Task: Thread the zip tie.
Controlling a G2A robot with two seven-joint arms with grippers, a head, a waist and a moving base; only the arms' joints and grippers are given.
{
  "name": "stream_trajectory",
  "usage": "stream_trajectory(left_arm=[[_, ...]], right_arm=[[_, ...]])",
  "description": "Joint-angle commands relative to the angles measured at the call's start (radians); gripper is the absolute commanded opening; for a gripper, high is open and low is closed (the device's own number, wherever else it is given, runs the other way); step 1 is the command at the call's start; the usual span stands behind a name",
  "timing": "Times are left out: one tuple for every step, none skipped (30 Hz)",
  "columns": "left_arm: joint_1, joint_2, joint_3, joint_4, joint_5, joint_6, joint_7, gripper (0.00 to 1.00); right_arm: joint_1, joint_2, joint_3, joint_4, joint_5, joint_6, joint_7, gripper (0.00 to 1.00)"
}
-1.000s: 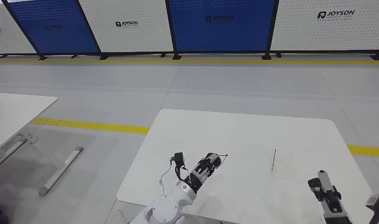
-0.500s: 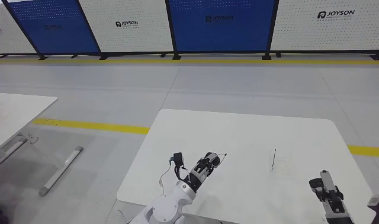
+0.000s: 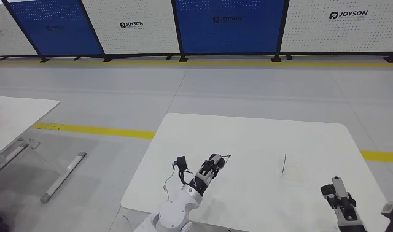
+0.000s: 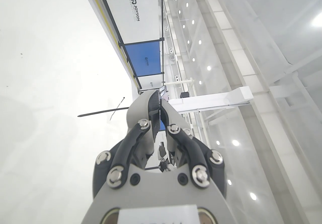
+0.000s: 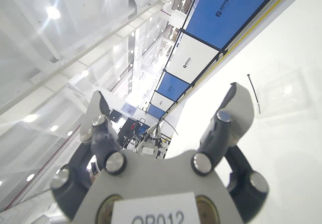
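Blue and white panels each carry a printed logo. White table — two zip ties. The loose zip tie lies flat on its right half, and the held zip tie juts from the clenched left gripper. The right gripper is spread wide, holding nothing — one printed label at its base.

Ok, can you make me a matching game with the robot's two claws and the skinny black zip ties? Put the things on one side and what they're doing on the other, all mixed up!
Things:
1. left grey metal gripper
2. right grey metal gripper
3. loose thin black plastic zip tie

States:
A. lying flat on the white table
B. shut on a second thin black zip tie
C. open, holding nothing

Pairs: 1-B, 2-C, 3-A.
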Motion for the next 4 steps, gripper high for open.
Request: stream_trajectory(left_arm=[[0.0, 0.0, 0.0, 0.0, 0.0, 0.0, 0.0, 0.0], [0.0, 0.0, 0.0, 0.0, 0.0, 0.0, 0.0, 0.0], [0.0, 0.0, 0.0, 0.0, 0.0, 0.0, 0.0, 0.0], [0.0, 0.0, 0.0, 0.0, 0.0, 0.0, 0.0, 0.0]], right_arm=[[0.0, 0.0, 0.0, 0.0, 0.0, 0.0, 0.0, 1.0], [0.0, 0.0, 0.0, 0.0, 0.0, 0.0, 0.0, 1.0], [0.0, 0.0, 0.0, 0.0, 0.0, 0.0, 0.0, 1.0], [0.0, 0.0, 0.0, 0.0, 0.0, 0.0, 0.0, 1.0]])
